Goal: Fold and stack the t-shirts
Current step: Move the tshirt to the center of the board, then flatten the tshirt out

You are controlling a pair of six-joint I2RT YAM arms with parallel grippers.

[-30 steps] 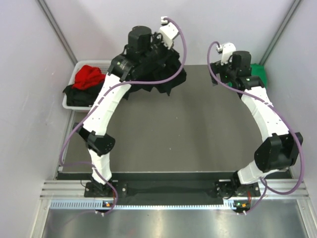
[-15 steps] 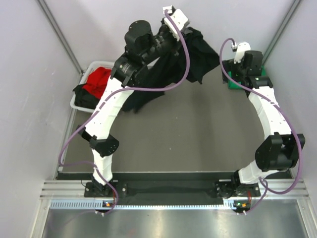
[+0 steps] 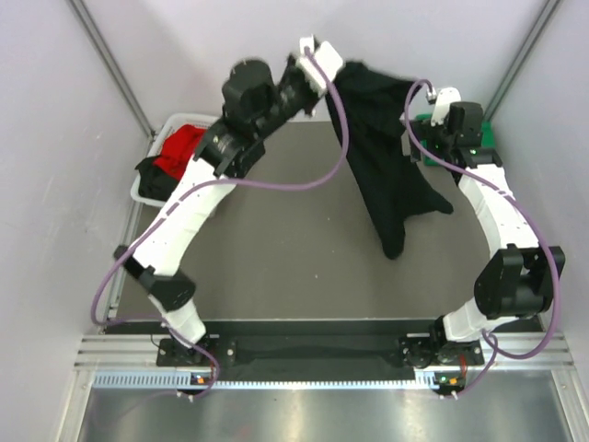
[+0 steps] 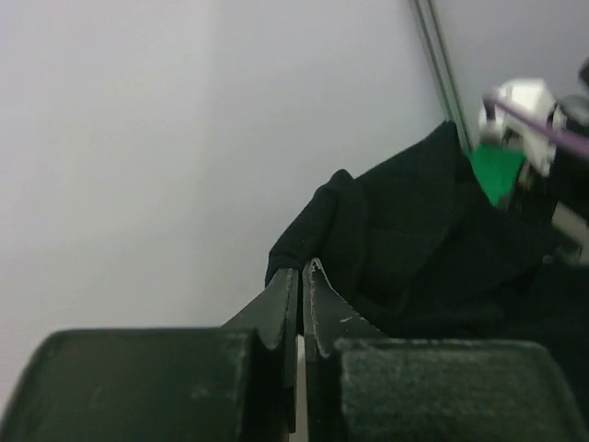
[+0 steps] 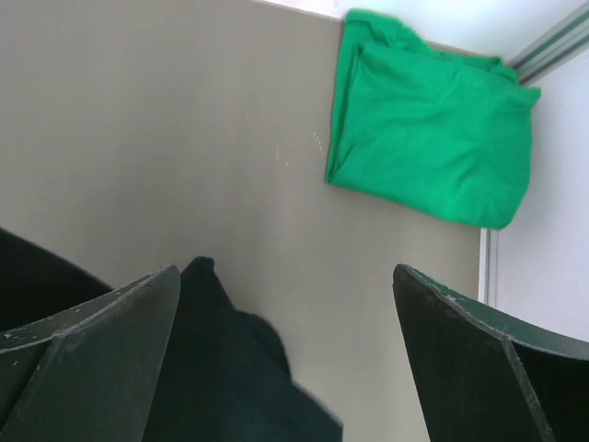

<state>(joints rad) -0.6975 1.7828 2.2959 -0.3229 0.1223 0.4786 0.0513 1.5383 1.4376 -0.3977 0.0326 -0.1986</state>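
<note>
Top external, blk tee (image 3: 386,157) below left gripper (image 3: 329,74)

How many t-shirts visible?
4: black shirt hanging from the left gripper, green shirt folded at far right, red shirt and second black shirt in the basket. More may hide there.

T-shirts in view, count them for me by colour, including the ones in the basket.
Black: 2, the hanging black t-shirt and the second black t-shirt in the basket
Green: 1, the green t-shirt
Red: 1, the red t-shirt, in the basket
Total: 4
</note>
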